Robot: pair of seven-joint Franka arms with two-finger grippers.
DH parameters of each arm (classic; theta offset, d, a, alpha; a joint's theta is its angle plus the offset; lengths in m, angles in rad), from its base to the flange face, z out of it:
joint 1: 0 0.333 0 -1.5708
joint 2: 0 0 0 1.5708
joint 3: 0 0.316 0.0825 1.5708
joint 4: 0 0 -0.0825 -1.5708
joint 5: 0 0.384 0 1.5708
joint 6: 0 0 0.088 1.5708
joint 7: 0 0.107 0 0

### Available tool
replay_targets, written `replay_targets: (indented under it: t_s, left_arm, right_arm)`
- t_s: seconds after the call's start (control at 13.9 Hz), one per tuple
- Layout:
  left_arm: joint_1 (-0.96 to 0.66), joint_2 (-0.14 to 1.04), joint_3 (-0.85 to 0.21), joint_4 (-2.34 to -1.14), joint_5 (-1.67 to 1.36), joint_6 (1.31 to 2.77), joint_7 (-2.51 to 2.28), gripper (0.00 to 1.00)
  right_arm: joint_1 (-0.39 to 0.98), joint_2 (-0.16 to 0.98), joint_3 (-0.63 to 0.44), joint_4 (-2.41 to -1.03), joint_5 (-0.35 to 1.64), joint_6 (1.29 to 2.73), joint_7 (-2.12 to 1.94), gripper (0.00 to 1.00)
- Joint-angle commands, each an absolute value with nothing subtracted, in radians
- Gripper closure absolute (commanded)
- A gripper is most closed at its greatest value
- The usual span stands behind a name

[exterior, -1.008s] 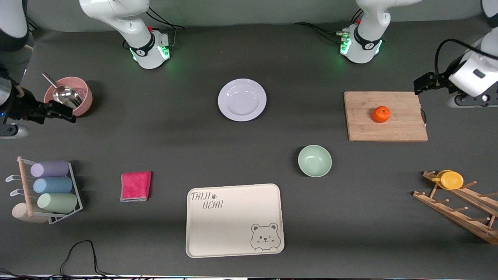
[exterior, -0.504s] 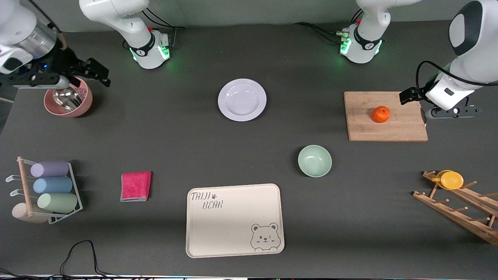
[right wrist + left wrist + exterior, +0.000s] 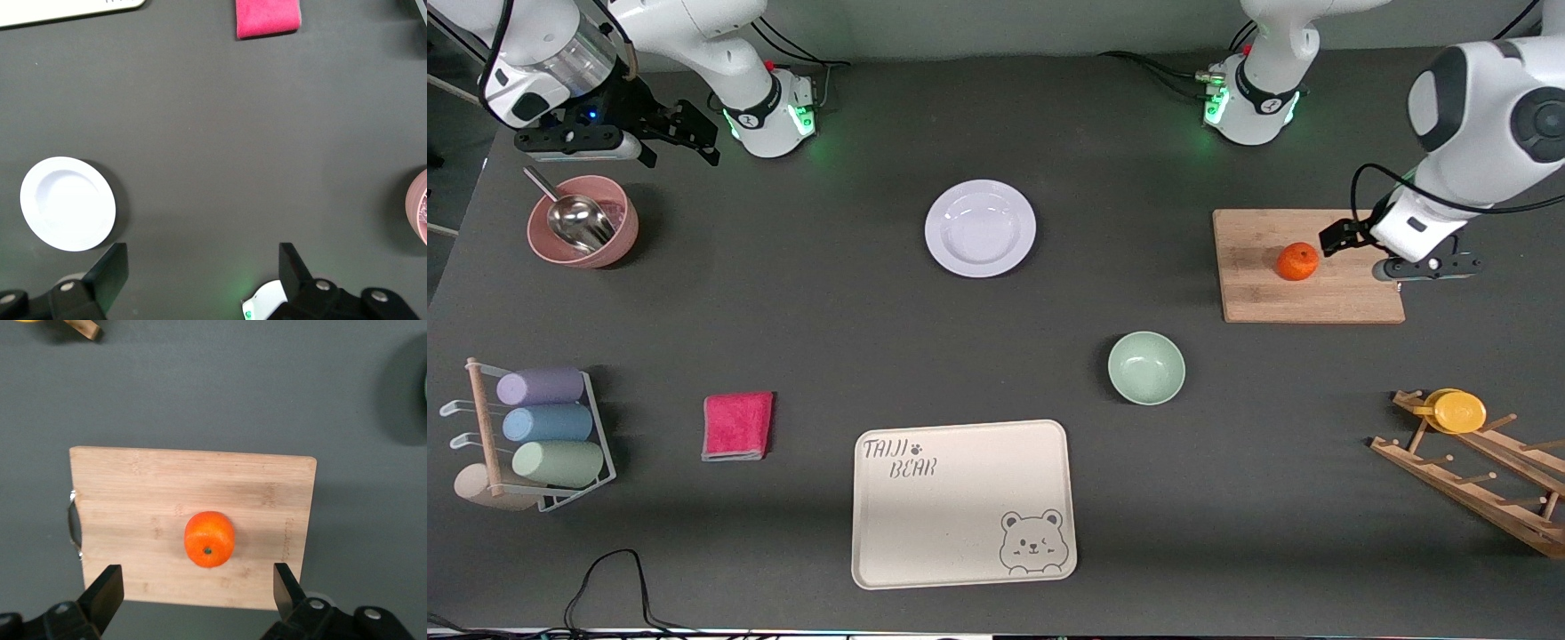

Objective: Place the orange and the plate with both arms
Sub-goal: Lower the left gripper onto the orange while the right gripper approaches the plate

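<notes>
- Plate (image 3: pixel 980 228) lies flat on the bench (image 3: pixel 827 320), about midway between the two arm bases and well apart from the right gripper (image 3: pixel 685 133), which hangs near its own base, high up and off to one side of the pink bowl (image 3: pixel 583 220) with the metal scoop (image 3: pixel 574 216).
- Right fingers (image 3: pixel 107 272) stand wide with nothing between them; in the right wrist view the plate (image 3: pixel 67 203) sits off to one side of the gap, so I judge this arm must travel toward the middle of the bench to reach the rim.
- Mint-green bowl (image 3: pixel 1146 367) and the bear-printed tray (image 3: pixel 963 503) lie nearer the front camera.
- Orange (image 3: pixel 1297 261) rests on the wooden cutting board (image 3: pixel 1307 265), toward the left arm's end.
- Left gripper (image 3: pixel 1336 238) is over the board just beside the fruit, fingers (image 3: pixel 103 595) spread wide and empty; the orange (image 3: pixel 209 539) is centred in the gap, slightly ahead of the tips. A short advance and descent looks enough.
</notes>
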State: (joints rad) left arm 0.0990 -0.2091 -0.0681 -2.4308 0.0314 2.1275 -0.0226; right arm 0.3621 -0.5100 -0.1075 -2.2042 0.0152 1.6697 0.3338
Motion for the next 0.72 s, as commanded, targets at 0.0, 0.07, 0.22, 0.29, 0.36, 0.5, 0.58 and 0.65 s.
replay_targets:
  t_s: [0.0, 0.07, 0.22, 0.29, 0.36, 0.5, 0.58, 0.65]
  left_arm:
    - [0.103, -0.249, -0.069, -2.543, 0.043, 2.241, -0.018, 0.00]
    - [0.103, -0.249, -0.069, -2.562, 0.043, 2.255, -0.020, 0.00]
    - [0.106, -0.247, -0.069, -2.607, 0.043, 2.305, -0.029, 0.00]
    - [0.107, -0.247, -0.068, -2.649, 0.041, 2.359, -0.029, 0.00]
    - [0.109, -0.245, -0.067, -2.693, 0.041, 2.428, -0.031, 0.00]
    - [0.109, -0.236, -0.067, -2.759, 0.041, 2.540, -0.031, 0.00]
    - [0.109, -0.227, -0.067, -2.773, 0.041, 2.557, -0.031, 0.00]
    - [0.109, -0.218, -0.067, -2.776, 0.041, 2.565, -0.031, 0.00]
  right_arm:
    - [0.379, -0.502, -0.121, -2.223, 0.082, 1.655, 0.327, 0.00]
    - [0.376, -0.493, -0.130, -2.232, 0.139, 1.655, 0.269, 0.00]
    - [0.377, -0.476, -0.185, -2.272, 0.240, 1.669, 0.137, 0.00]
    - [0.376, -0.469, -0.204, -2.295, 0.300, 1.686, 0.108, 0.00]
    - [0.377, -0.469, -0.222, -2.330, 0.343, 1.715, 0.079, 0.00]
    - [0.376, -0.468, -0.229, -2.414, 0.426, 1.790, -0.058, 0.00]
    - [0.374, -0.465, -0.230, -2.462, 0.481, 1.831, -0.101, 0.00]
    - [0.373, -0.462, -0.230, -2.509, 0.544, 1.874, -0.130, 0.00]
